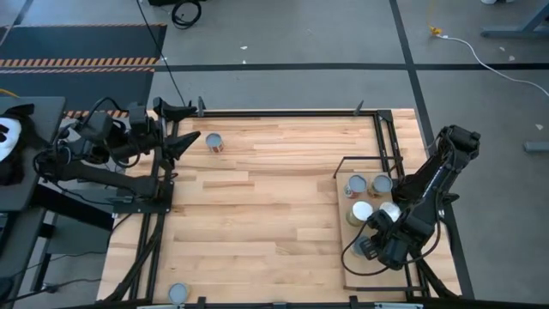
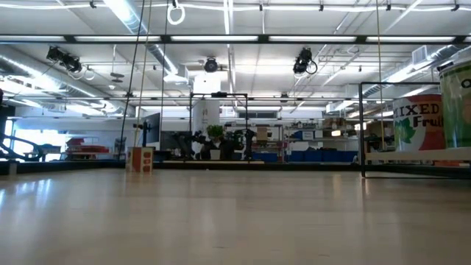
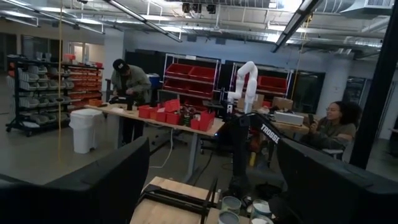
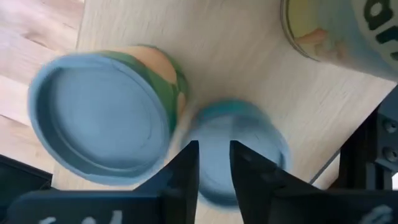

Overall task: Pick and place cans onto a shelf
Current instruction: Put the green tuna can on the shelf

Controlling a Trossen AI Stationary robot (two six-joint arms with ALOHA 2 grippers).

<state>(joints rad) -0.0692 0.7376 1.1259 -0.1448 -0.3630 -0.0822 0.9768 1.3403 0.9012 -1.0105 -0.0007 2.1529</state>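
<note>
Several cans (image 1: 367,197) already on the shelf (image 1: 356,275); two left on the bench (image 1: 257,215). Right hand (image 1: 367,249) low over shelf cans, narrow gap between fingers, grip unclear. Left hand (image 1: 190,142) released, parked at bench edge.

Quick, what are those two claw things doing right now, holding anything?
Left gripper: open, holding nothing, waiting at the table's far left.
Right gripper: over the pale wood shelf, above a small round tin; slightly open.

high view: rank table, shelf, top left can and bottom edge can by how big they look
1. table, largest
2. shelf, much smaller than the table
3. top left can and bottom edge can: both far smaller than the shelf and much alike, so not ranked against each other
</note>
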